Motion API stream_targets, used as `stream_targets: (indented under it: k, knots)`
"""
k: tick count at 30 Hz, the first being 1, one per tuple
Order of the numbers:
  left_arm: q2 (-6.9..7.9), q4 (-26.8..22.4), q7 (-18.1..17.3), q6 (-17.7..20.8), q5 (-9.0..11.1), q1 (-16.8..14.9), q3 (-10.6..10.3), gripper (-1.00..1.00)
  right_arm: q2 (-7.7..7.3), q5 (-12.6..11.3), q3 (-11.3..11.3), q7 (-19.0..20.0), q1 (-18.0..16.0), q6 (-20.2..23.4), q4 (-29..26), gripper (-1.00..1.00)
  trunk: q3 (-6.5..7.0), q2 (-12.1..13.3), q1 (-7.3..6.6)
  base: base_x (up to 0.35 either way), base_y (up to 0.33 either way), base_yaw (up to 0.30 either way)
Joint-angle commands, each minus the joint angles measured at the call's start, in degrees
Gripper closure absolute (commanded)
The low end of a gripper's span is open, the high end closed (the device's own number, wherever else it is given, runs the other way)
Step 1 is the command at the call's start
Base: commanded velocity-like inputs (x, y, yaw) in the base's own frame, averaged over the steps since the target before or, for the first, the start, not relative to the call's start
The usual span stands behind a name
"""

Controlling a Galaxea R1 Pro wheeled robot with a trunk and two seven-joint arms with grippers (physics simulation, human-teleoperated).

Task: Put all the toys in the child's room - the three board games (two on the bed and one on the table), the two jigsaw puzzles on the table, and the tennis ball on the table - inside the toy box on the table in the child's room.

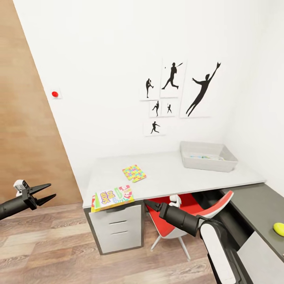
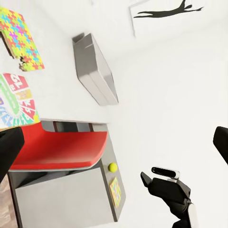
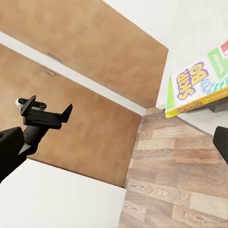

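Observation:
The "SKIP BO" board game (image 1: 112, 197) lies at the table's (image 1: 169, 181) near left corner, overhanging the edge. A jigsaw puzzle (image 1: 134, 173) lies just behind it. The grey toy box (image 1: 208, 156) stands at the far right with something colourful inside. The yellow-green tennis ball (image 1: 279, 228) rests on the lower dark section, and beside the ball (image 2: 112, 167) lies a second jigsaw puzzle (image 2: 115, 191). My left gripper (image 1: 52, 189) hangs open over the floor, left of the table. My right gripper (image 1: 149, 205) is open and empty, below the table's front edge near the chair.
A red and white chair (image 1: 185, 215) is tucked under the table beside a grey drawer cabinet (image 1: 118, 227). Baseball silhouettes (image 1: 173, 90) hang on the white wall. A wooden panel (image 1: 23, 130) stands left. Wood-plank floor (image 1: 59, 244) lies in front.

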Motion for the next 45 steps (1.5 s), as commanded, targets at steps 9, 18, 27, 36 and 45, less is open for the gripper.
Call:
stream_targets:
  k: [9,18,27,36,45]
  knots:
    - [-0.37,0.0,-0.3,0.6,0.3,-0.1,-0.5,-1.0,0.2,0.3,-0.1,0.2,-0.1,0.2,0.0,-1.0,-1.7,-3.7,2.01,0.0,0.0,0.005]
    - [-0.83,-0.1,-0.3,0.8,0.0,-0.1,-0.7,-1.0,0.05,0.4,-0.4,-0.1,-0.1,0.2,0.1,-1.0,-3.31,-7.3,3.99,0.0,0.0,0.0]
    - [-2.72,-0.1,-0.2,0.8,-0.2,-0.1,-0.7,-1.0,-0.01,0.3,-0.4,0.2,-0.1,0.3,0.1,-1.0,-4.93,-11.0,5.97,0.0,0.0,0.0]
    - [-4.31,-0.1,4.9,0.7,-0.2,-0.1,-0.4,-1.0,-0.01,0.3,-0.5,0.3,-0.1,0.3,0.1,-1.0,-6.54,-14.6,7.94,0.0,0.0,0.0]
    - [-5.47,0.0,5.7,-1.4,-0.1,-0.1,-0.3,-1.0,0.23,0.2,-0.8,0.1,-0.1,0.3,0.0,-1.0,-8.16,-18.2,9.92,0.0,0.0,0.0]
